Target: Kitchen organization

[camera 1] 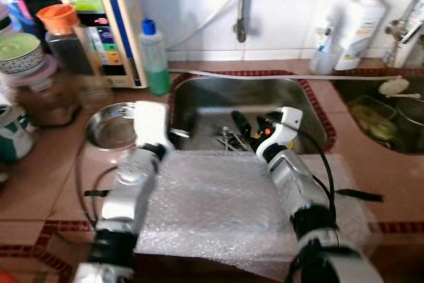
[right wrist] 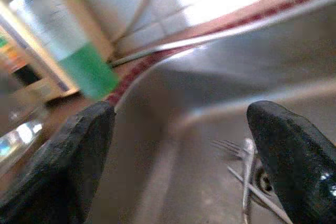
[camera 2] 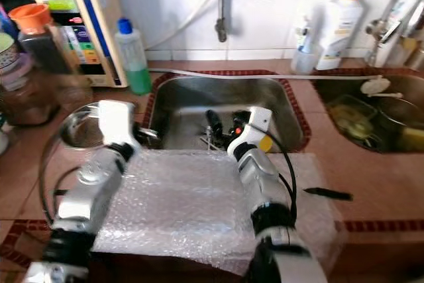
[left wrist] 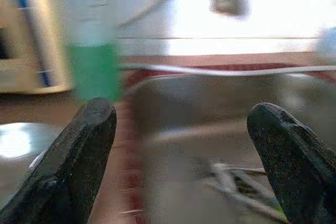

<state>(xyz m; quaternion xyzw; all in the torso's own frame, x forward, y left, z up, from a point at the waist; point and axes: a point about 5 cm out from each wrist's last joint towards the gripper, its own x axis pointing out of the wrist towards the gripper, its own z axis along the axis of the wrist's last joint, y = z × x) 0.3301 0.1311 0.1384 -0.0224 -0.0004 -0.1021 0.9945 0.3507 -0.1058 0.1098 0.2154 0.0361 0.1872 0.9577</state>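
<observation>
Cutlery [camera 1: 228, 138] lies below both wide-open, empty pincers [right wrist: 184, 145] [left wrist: 184, 145].

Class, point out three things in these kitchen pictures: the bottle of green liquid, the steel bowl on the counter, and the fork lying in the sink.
Bottle of green liquid [camera 1: 156, 64], left eye view, on its green lower body.
Steel bowl [camera 1: 106, 130], left eye view, on its inner base.
Fork [right wrist: 247, 169], right wrist view, on its handle near the tines.

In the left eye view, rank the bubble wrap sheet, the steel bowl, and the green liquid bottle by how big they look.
Largest to smallest as they look:
1. bubble wrap sheet, by far the widest, though nearest the camera.
2. steel bowl and green liquid bottle look close in area; the bowl is wider, the bottle taller and farther off, so I won't rank them.
</observation>
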